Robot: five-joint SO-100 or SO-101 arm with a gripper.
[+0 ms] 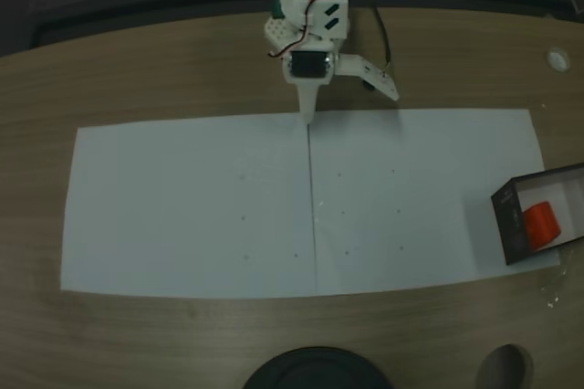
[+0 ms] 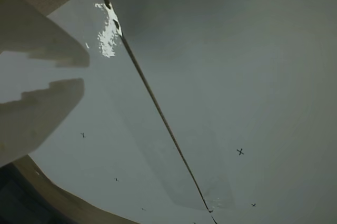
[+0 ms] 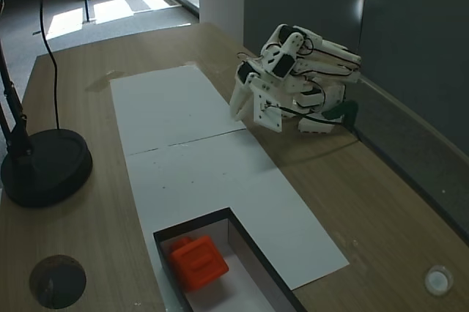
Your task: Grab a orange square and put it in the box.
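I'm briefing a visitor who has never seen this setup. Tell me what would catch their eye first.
The orange square stands out first, a bright block already sitting inside the box at the near end of the white paper in a fixed view. Next comes the white arm folded low at the table's far edge, its gripper pointing down at the paper's seam and holding nothing.

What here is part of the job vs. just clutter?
Job:
- orange square, already inside the box
- box
- gripper, folded back, away from both

Clutter:
- white paper sheets
- black lamp base
- round table hole
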